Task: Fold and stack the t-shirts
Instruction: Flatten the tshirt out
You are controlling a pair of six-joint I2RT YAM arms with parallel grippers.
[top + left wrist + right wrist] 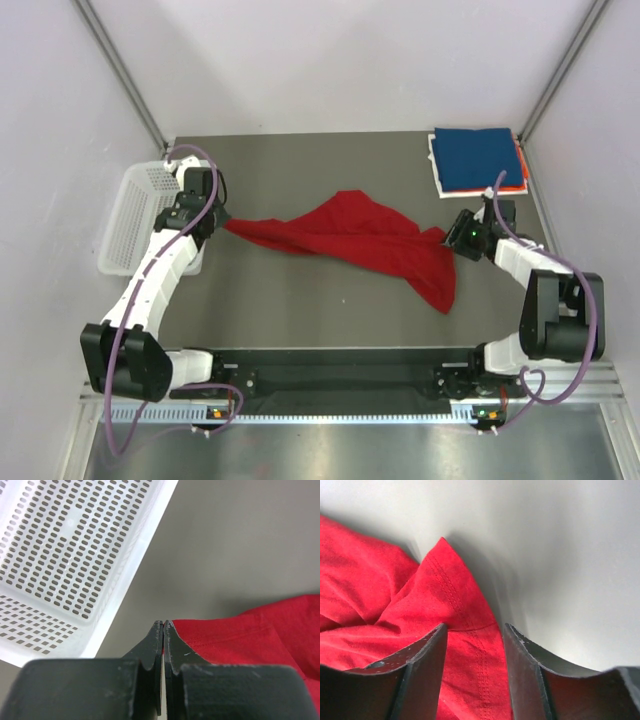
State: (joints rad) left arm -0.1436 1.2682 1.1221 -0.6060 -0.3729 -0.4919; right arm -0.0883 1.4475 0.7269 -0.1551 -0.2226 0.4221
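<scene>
A: Right, notes. The red shirt (pixel 350 240) lies crumpled across the middle of the bench (pixel 300 310), drawn out to a point at either end.

B: Why the points?

A: The left pincer (pixel 163 625) is pressed together on the shirt's left corner, just beside the basket (pixel 135 215). Red cloth shows beside its tips. My guess is that it anchors that corner so the cloth can be pulled flat before folding.

B: And the other side?

A: The right pincer (pixel 475 630) stands apart, straddling a stitched hem corner at the shirt's right end. Cloth lies between its two sides, not clamped as far as I can see. It looks placed to bite that corner.

B: The finished ones?

A: The folded shirts (pixel 478 158) sit stacked in the far right corner, well apart from the red one. Dark blue is on top; orange and white show only as thin edges beneath.

B: Anything you can't read?

A: Plenty. Whether each corner is sleeve, shoulder or bottom hem, I cannot tell, because the folds hide it. How much cloth the left pincer holds is hidden behind the pincer itself. The basket is cut off in the left wrist view.
</scene>
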